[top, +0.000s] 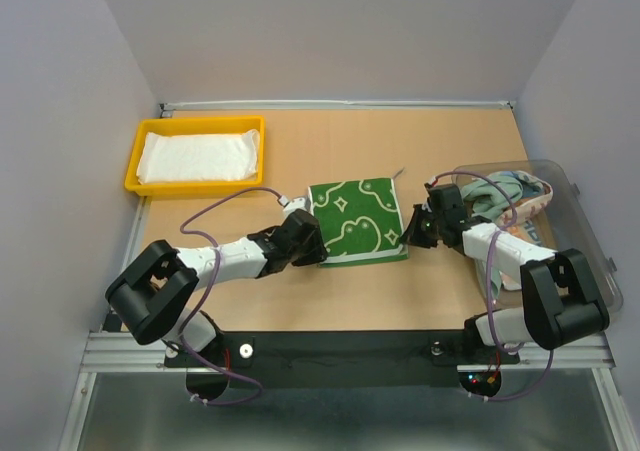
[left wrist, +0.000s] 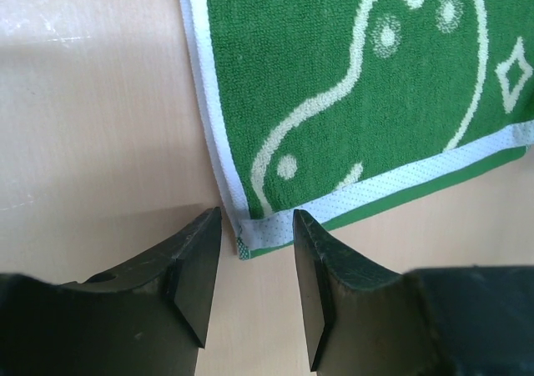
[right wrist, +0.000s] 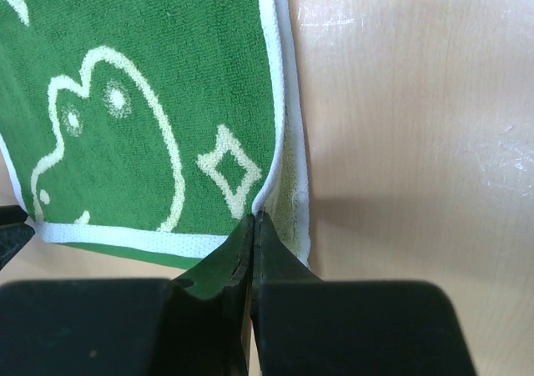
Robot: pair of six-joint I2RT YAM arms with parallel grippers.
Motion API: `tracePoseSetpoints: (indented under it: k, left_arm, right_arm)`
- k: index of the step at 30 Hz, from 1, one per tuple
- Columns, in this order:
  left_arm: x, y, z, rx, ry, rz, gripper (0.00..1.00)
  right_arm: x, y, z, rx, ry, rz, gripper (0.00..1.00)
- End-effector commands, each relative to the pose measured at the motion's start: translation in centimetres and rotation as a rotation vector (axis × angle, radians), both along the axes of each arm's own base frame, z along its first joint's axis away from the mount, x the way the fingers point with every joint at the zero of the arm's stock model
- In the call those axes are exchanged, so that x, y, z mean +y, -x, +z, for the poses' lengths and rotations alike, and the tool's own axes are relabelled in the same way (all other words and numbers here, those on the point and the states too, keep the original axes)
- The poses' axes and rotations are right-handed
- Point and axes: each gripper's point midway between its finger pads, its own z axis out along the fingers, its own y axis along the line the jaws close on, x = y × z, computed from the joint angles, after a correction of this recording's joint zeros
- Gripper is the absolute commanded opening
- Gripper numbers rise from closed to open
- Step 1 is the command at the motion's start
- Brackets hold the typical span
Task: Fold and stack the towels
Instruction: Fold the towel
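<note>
- Light wooden tabletop (top: 340, 151) fills mid-frame, enclosed by pale grey walls (top: 340, 31).
- Left gripper (left wrist: 257, 226): jaws apart, straddling the green towel (left wrist: 350, 84) corner.
- Right gripper (right wrist: 253, 224): pinched together on the towel's white edge.

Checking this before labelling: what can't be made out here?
- Towels in the bin: top view, right arm covers part; count unclear.
- Far edge of the green towel: both wrist views, cut off.
- Layers the right gripper pinches: right wrist view, gripper hides them.
- Folds of the white towel: top view, too small.
</note>
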Motion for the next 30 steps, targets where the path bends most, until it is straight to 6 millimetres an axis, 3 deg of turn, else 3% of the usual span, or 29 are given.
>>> tracePoseSetpoints:
  k: [1, 6, 7, 8, 18, 25, 30]
  left_arm:
    - [-0.2, -0.9, 0.9, -0.031, -0.027, 0.017, 0.51]
    - [-1.2, -1.4, 1.5, -0.045, -0.015, 0.0, 0.47]
    - [-1.2, -1.4, 1.3, -0.041, -0.02, -0.003, 0.4]
    - [-1.4, -1.4, 1.3, -0.042, -0.021, -0.01, 0.39]
    - [-2.5, -1.5, 1.6, -0.043, -0.019, -0.032, 0.35]
    - [-2.1, -1.0, 0.6, -0.017, -0.039, -0.038, 0.02]
    - [-1.8, -1.0, 0.7, -0.022, -0.05, -0.036, 0.0]
  right_arm:
    - [0.3, -0.1, -0.1, -0.018, -0.002, 0.019, 0.01]
    - [0.3, 0.0, -0.3, -0.017, -0.004, 0.019, 0.01]
    - [0.3, 0.1, -0.3, -0.016, -0.007, 0.021, 0.01]
    - [0.3, 0.0, -0.3, -0.017, -0.008, 0.019, 0.01]
    - [0.3, 0.3, -0.5, -0.012, -0.009, 0.023, 0.01]
    - [0.4, 0.2, -0.4, -0.022, -0.014, 0.025, 0.01]
    - [0.4, 0.0, -0.1, -0.028, -0.014, 0.023, 0.01]
